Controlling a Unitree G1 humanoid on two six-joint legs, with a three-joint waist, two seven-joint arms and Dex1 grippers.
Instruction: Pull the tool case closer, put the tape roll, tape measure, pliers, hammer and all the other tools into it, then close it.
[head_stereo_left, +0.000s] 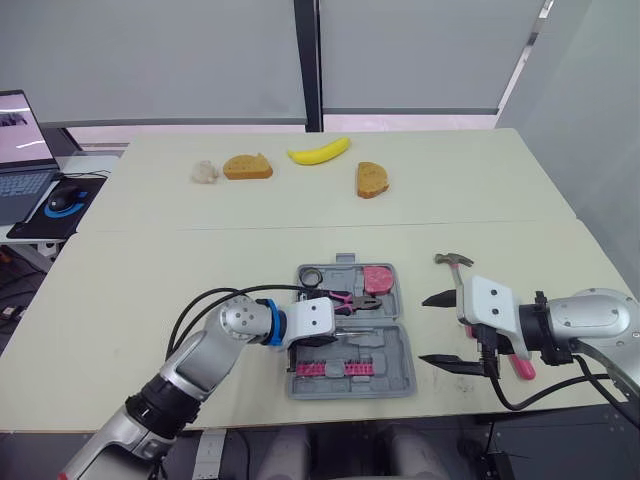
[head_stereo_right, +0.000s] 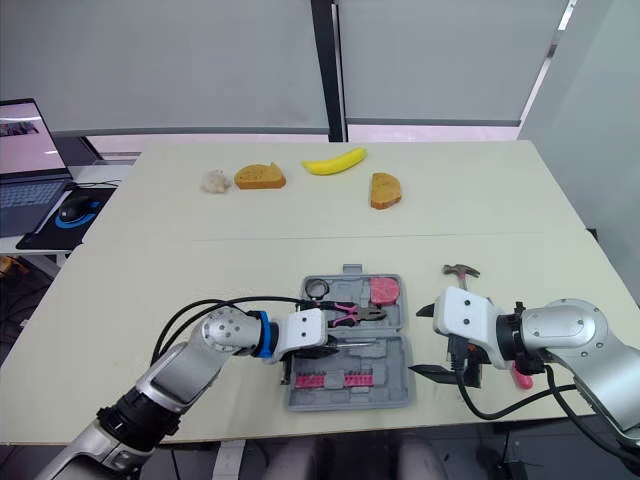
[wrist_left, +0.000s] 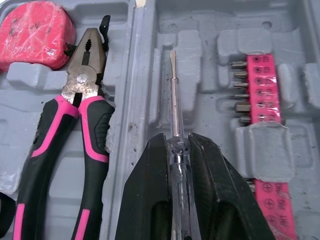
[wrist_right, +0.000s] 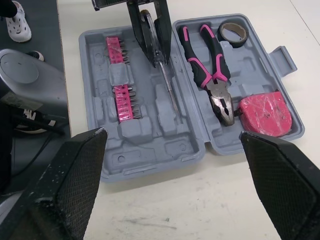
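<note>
The left hand (wrist_left: 175, 145) squeezes a screwdriver (wrist_left: 172, 95) over the open tool case (head_stereo_left: 400, 378). The right hand (head_stereo_left: 440, 328) is wide open beside it.

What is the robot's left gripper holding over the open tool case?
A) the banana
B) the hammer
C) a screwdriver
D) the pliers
C: the left gripper is shut on the clear handle of a screwdriver, while the pliers lie loose in the case.
</note>
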